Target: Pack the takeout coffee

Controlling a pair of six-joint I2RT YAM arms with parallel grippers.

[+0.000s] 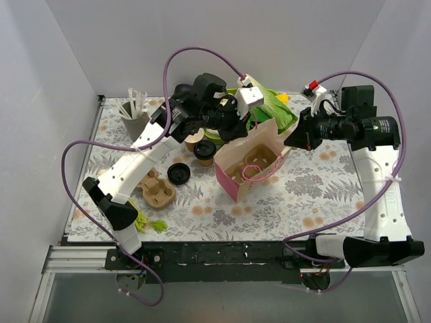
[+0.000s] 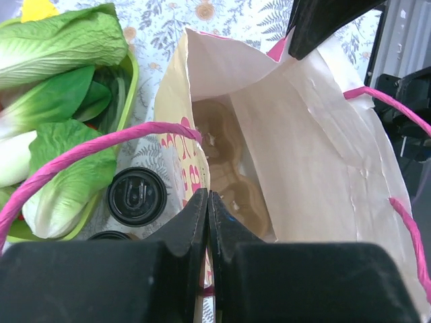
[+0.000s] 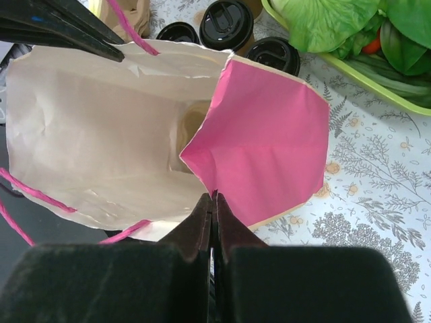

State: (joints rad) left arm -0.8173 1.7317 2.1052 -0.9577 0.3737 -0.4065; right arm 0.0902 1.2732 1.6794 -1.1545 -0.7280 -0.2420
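Three plain white walls box the scene: a back wall (image 1: 222, 33), a left wall (image 1: 34, 101) and a right wall (image 1: 404, 60), meeting in straight corners. The counter (image 1: 323, 195) has a pale top printed with grey ferns and small orange flowers. Along its near edge a black bar (image 1: 222, 254) sits on a silver metal rail (image 1: 74, 259). Below that lies a dull grey surface (image 1: 202, 303). The light is soft and even, casting only faint shadows on the counter.

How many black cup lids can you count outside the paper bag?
3, all in the right wrist view beyond the paper bag: left lid, middle lid, right lid beside the green tray. The bag or arms may hide others.
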